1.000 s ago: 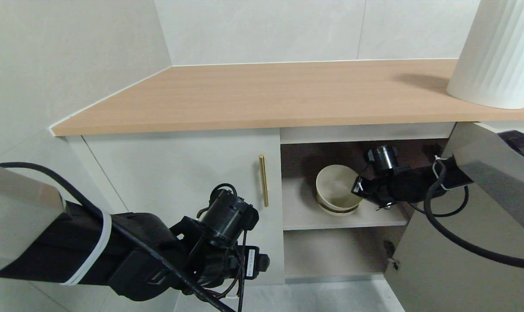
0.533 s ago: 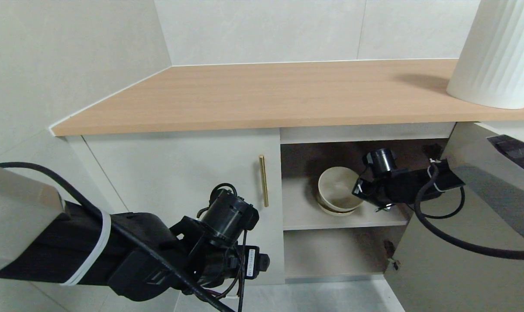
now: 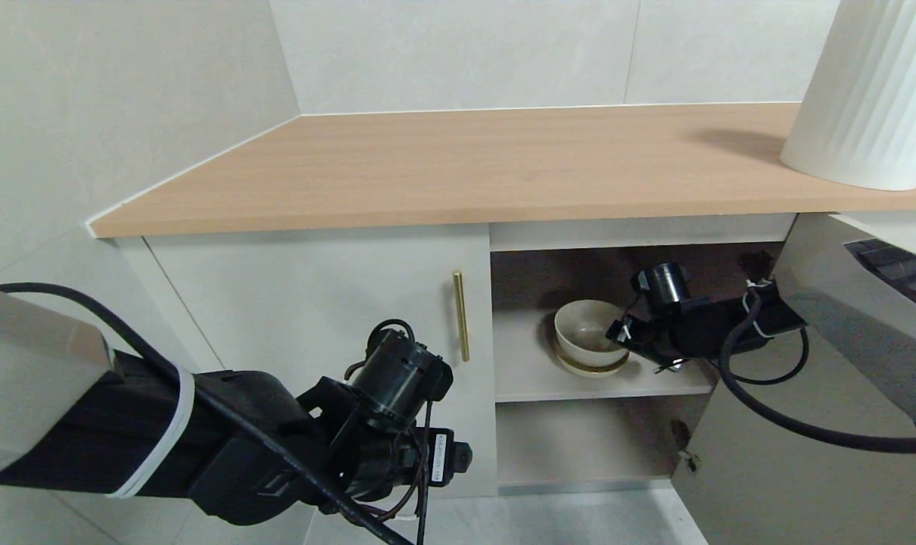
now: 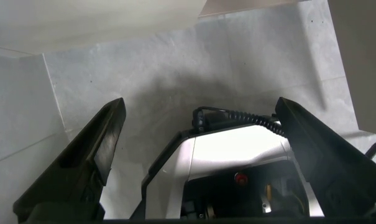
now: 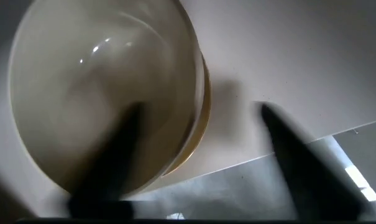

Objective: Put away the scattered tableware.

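Head view: a glossy cream ceramic bowl (image 3: 583, 329) sits upright on the cabinet's upper shelf (image 3: 534, 371), nested on a gold-edged dish (image 3: 588, 369), under the wood-grain counter (image 3: 458, 166). The right gripper (image 3: 618, 333) is at the bowl's rim.

Left wrist view: the left gripper (image 4: 200, 109) hangs over grey floor tiles (image 4: 175, 62), its fingers spread and holding nothing.

Right wrist view: dark fingers (image 5: 107, 168) are parted, straddling the bowl's rounded wall without pinching it.

Bright, even light covers the countertop (image 3: 458, 163); the cabinet recess (image 3: 564, 271) is shadowed, and highlights glint in the bowl (image 5: 100, 93).
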